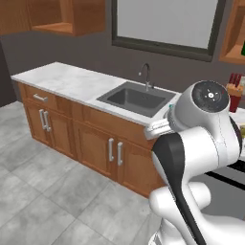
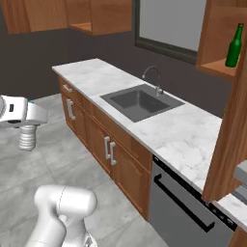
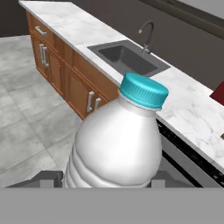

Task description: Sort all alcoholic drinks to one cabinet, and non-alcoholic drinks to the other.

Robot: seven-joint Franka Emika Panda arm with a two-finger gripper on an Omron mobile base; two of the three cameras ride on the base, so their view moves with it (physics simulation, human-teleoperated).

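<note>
My gripper (image 3: 109, 180) is shut on the non-alcoholic drink, a white ribbed water bottle (image 3: 114, 144) with a blue cap (image 3: 144, 89). From the right base, the gripper (image 2: 29, 120) hangs over the floor, well left of the counter, and the bottle's ribbed base (image 2: 28, 139) sticks out below the hand. A dark green glass bottle (image 2: 235, 46) stands upright on the shelf of the open wall cabinet (image 2: 219, 67) at the right. Another open wall cabinet (image 1: 52, 21) hangs at the upper left, its shelf bare.
A marble counter (image 2: 96, 77) with a sink (image 2: 140, 103) and faucet (image 2: 155, 77) runs over wooden base cabinets (image 1: 95, 143). A dishwasher front (image 2: 178, 202) sits right of them. The right cabinet's open door (image 2: 231, 135) hangs above the counter. Grey tiled floor (image 1: 43, 191) lies in front.
</note>
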